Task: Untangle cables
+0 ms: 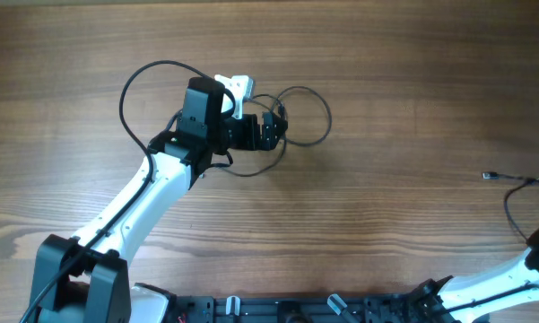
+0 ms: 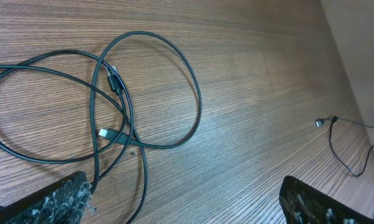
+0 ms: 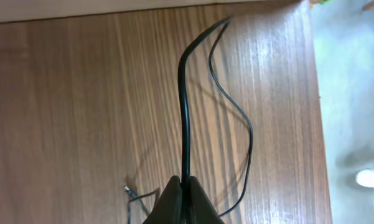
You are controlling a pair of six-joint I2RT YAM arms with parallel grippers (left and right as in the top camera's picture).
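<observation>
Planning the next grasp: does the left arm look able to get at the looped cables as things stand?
Probably yes: the left end effector hangs open directly over the looped cables, nothing covering them. The right end effector, shut on another cable, is well aside.

Left arm [image 1: 130,211]: long white link, black joint housings, black base [image 1: 72,278]. A thick black wire [image 1: 126,94] is routed in a loop off the wrist; a white mount [image 1: 236,87] is fitted beside it. Left gripper [image 1: 273,132] is black, with pads [image 2: 59,198] roughened and flecked grey-white. Right arm [image 1: 498,285]: white link, black joint. Right gripper [image 3: 184,186]: dark, tapered fingers
</observation>
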